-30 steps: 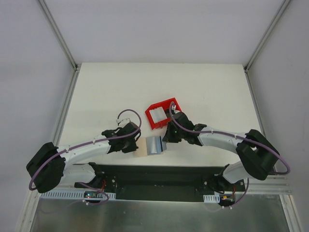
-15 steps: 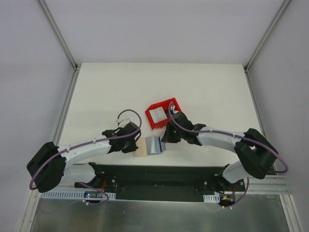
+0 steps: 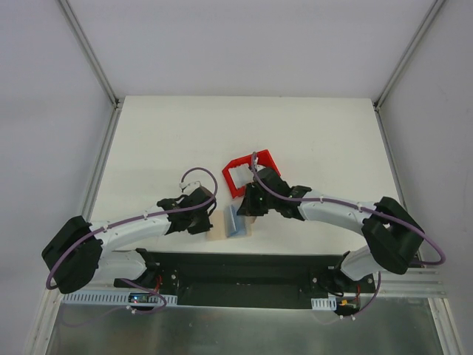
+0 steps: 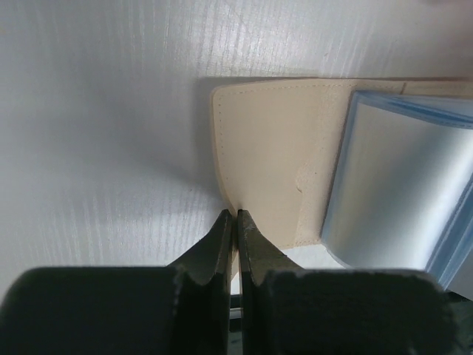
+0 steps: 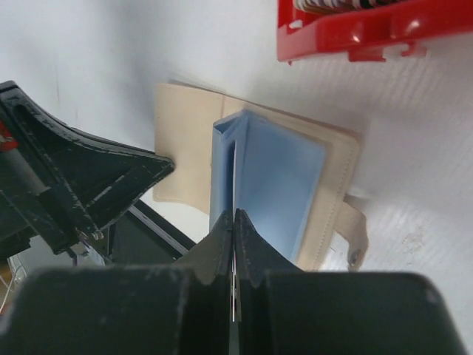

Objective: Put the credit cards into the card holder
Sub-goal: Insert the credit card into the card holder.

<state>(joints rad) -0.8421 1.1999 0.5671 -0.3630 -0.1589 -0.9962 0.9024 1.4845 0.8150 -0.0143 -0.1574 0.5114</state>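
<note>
Near the front edge of the table, just beyond the black base plate, the card holder lies open with its tan cover flat and its pale blue sleeves standing up from the spine like half-turned pages. Its snap tab sticks out past the cover's right edge onto bare tabletop. The left gripper has its fingers pressed together, and their tips meet the near left corner of the tan flap, right at the stitched border. The right gripper is likewise closed tight, its tips set against the back part of the blue sleeves, at the gap between two leaves; whether anything thin sits between the fingers cannot be told. The two grippers flank the holder closely from left and right. Just behind the holder, apart from it by a narrow strip of table, stands the red bin, with the credit cards showing over its rim, one with dark markings. Beyond the bin and out to both side rails the white surface lies open.
</note>
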